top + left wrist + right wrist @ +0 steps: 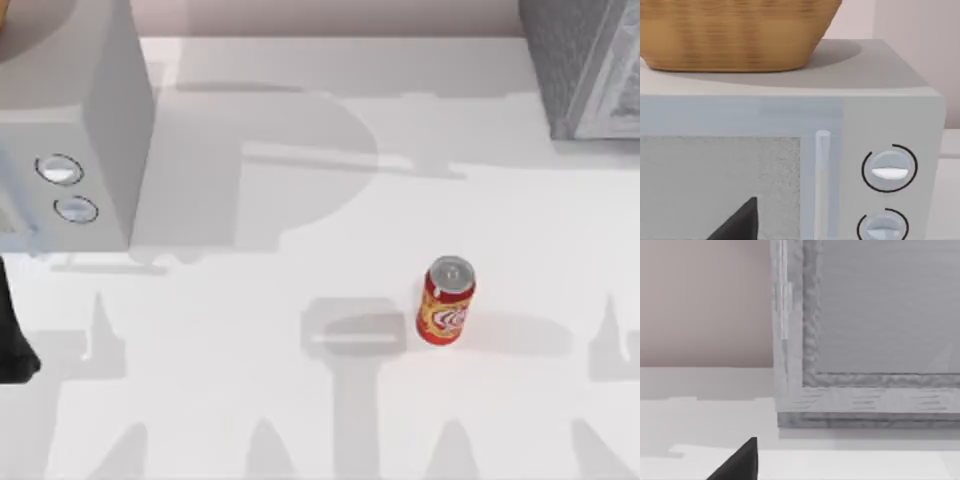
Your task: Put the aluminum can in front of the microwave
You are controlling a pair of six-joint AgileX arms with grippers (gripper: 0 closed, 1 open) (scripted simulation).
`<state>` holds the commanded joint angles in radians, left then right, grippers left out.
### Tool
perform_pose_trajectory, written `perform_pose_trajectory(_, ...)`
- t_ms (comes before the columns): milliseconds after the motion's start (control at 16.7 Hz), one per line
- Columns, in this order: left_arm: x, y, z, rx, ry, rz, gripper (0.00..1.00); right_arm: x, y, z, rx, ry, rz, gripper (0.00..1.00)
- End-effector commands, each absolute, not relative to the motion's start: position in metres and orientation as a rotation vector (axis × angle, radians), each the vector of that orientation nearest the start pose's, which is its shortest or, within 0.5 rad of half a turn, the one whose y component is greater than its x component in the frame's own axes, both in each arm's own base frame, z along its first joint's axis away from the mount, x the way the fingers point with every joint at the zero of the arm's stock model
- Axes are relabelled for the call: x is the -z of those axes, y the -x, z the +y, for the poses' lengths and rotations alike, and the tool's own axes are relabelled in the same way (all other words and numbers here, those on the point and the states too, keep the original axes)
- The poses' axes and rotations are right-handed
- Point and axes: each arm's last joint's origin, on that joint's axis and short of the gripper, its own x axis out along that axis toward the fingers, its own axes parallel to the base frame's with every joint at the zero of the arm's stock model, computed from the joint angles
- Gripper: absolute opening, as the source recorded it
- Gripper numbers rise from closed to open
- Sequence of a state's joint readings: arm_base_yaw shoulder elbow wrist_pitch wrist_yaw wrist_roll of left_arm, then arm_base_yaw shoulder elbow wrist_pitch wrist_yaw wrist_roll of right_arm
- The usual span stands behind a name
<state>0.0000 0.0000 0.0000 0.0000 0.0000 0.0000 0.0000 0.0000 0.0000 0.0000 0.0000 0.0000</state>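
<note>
The aluminum can (446,302) is red with a silver top and a yellow-and-white logo. It stands upright on the white table, right of centre and towards the front. The microwave (70,130) is a pale grey box at the back left, its two round dials (66,188) facing the front. In the left wrist view the microwave (790,165) is close, and a dark part of my left gripper (740,224) shows low before its door. A dark part of my right gripper (740,464) shows above the table near the speckled box. Both grippers are far from the can.
A darker speckled grey box (585,65) with a pale panel stands at the back right. A woven basket (735,32) sits on top of the microwave. A dark piece of my left arm (12,345) is at the table's left edge. White tabletop (300,250) lies between can and microwave.
</note>
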Motion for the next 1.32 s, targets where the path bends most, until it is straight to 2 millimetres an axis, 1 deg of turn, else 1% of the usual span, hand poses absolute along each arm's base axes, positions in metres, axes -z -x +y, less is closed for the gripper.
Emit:
perform_pose_trajectory(180, -0.161, -0.106, -0.002, 0.006, -0.002, 0.007, 1.00, -0.160, -0.106, -0.001, 0.000, 0.000, 0.000, 1.00)
perform_pose_trajectory(300, -0.169, -0.106, -0.005, 0.038, -0.011, 0.043, 1.00, -0.160, -0.106, -0.001, 0.000, 0.000, 0.000, 1.00)
perform_pose_trajectory(420, -0.184, -0.108, -0.011, 0.092, -0.031, 0.111, 1.00, -0.160, -0.106, -0.001, 0.000, 0.000, 0.000, 1.00)
perform_pose_trajectory(540, -0.204, -0.114, -0.019, 0.162, -0.060, 0.209, 1.00, -0.160, -0.106, -0.001, 0.000, 0.000, 0.000, 1.00)
perform_pose_trajectory(660, -0.227, -0.126, -0.030, 0.244, -0.102, 0.336, 1.00, -0.160, -0.106, -0.001, 0.000, 0.000, 0.000, 1.00)
perform_pose_trajectory(780, -0.249, -0.147, -0.048, 0.332, -0.159, 0.490, 1.00, -0.160, -0.106, -0.001, 0.000, 0.000, 0.000, 1.00)
perform_pose_trajectory(900, -0.266, -0.175, -0.074, 0.422, -0.230, 0.659, 1.00, -0.160, -0.106, -0.001, 0.000, 0.000, 0.000, 1.00)
perform_pose_trajectory(1020, -0.275, -0.207, -0.108, 0.507, -0.311, 0.834, 1.00, -0.160, -0.106, -0.001, 0.000, 0.000, 0.000, 1.00)
perform_pose_trajectory(1200, -0.271, -0.251, -0.173, 0.612, -0.442, 1.077, 1.00, -0.160, -0.106, -0.001, 0.000, 0.000, 0.000, 1.00)
perform_pose_trajectory(1320, -0.261, -0.272, -0.217, 0.662, -0.523, 1.210, 1.00, -0.160, -0.106, -0.001, 0.000, 0.000, 0.000, 1.00)
